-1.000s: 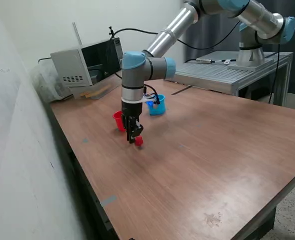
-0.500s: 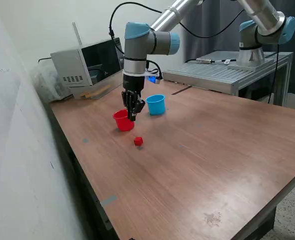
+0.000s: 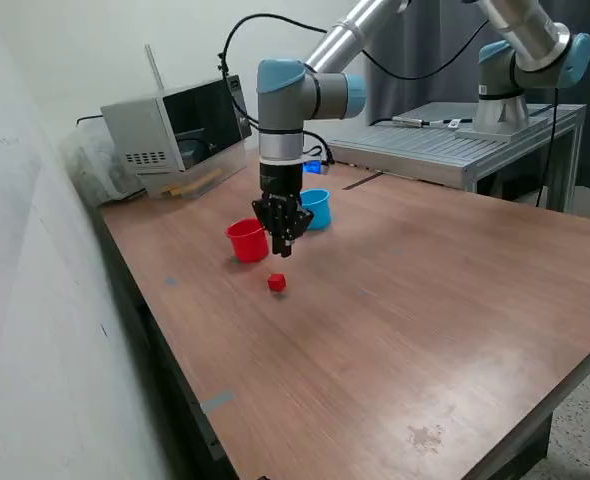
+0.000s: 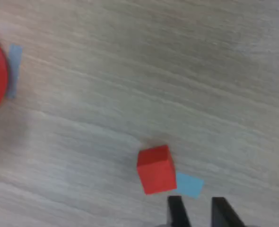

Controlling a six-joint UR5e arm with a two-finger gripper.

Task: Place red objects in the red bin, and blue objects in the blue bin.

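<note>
Pincer (image 3: 282,247) hangs above table, red cube (image 3: 276,284) just below.

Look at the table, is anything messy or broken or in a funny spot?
Nothing looks broken or spilled. One red cube sits alone on the wooden table, outside the red cup, with the tool hanging above it. A little blue tape patch lies beside the cube. Both cups stand upright.

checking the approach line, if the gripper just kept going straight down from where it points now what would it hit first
Most likely bare table, not the red cube. The gripper points down with nothing between its fingertips; in the wrist view the cube sits just off its line. Depth is hard to judge, so a finger might clip it.
</note>
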